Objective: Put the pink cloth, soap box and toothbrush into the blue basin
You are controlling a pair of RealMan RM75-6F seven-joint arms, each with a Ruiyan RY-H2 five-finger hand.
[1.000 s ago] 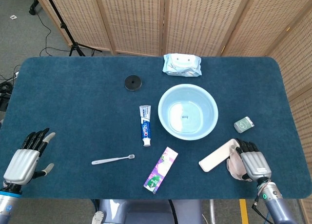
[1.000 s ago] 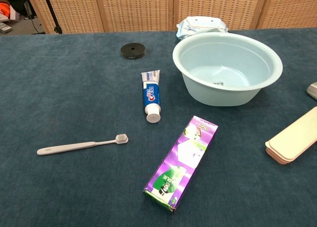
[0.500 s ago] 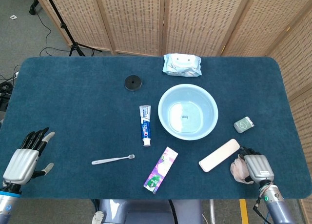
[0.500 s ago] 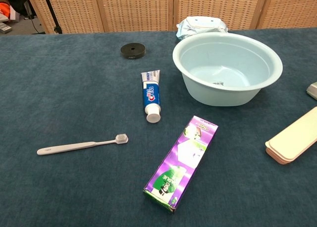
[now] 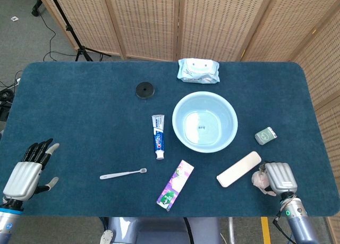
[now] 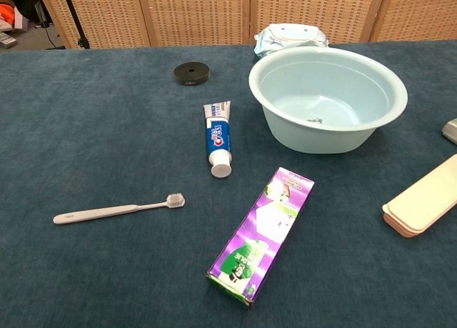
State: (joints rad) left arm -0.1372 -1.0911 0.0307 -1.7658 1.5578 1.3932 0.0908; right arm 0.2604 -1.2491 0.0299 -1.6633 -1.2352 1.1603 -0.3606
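Right hand, lower right of frame, fingers curled over the pink cloth; left hand spread. A loose grasp could drop the cloth short of the blue basin, centre frame.

Empty blue basin upright mid-table; white toothbrush lies flat front-left; pink cloth bunched front-right.

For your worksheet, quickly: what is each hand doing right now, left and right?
Left hand: open, fingers apart, holding nothing.
Right hand: closed on the pink cloth at the table's near right.
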